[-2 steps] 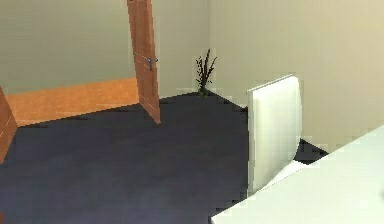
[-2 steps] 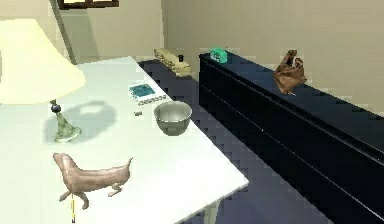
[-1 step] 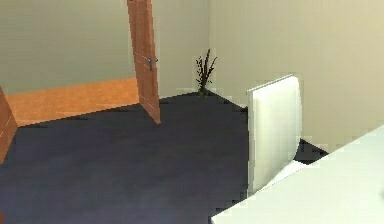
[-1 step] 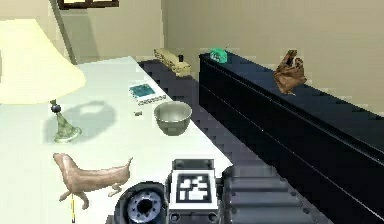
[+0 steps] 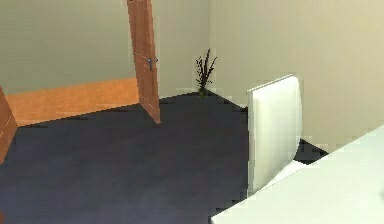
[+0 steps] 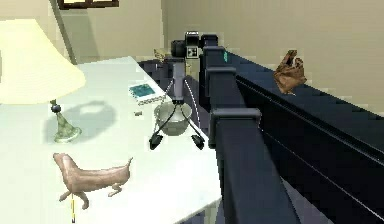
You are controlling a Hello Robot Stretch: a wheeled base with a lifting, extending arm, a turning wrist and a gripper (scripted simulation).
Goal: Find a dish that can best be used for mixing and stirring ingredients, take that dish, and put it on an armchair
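We see a white tabletop (image 6: pixel 110 120) across the arm side view's left and middle. The dark arm (image 6: pixel 235 150) rises along its right edge. Past the arm, on that view's right, lies a dark blue surface (image 6: pixel 320 150) with a small brown lump (image 6: pixel 290 72) at its far edge by the wall; we cannot tell what the lump is.

In the forward view a white chair (image 5: pixel 272 130) stands just beside the tabletop's edge. A wooden door (image 5: pixel 145 55) stands open beyond the dark blue floor (image 5: pixel 100 160), and a thin potted plant (image 5: pixel 205 72) sits in the room's corner.

A lamp (image 6: pixel 35 60) with a cream shade stands toward the tabletop's left edge. A brown dog-shaped figure (image 6: pixel 92 177) lies near the tabletop's near edge, and a yellow pencil-like stick (image 6: pixel 73 208) lies just beside it.

The one container we find is a rounded grey dish (image 6: pixel 172 118), close to the tabletop's right edge and just beside the arm. We cannot make out whether anything is in it. The gripper (image 6: pixel 178 140) has its dark body right at the dish, with its thin fingers showing at the dish's sides. We cannot tell how wide the gripper stands or whether it holds anything, since the dish sits at or behind it over the tabletop.

A small, flat teal-and-white thing (image 6: pixel 145 93) lies between the lamp and the dish, nearer the far edge.
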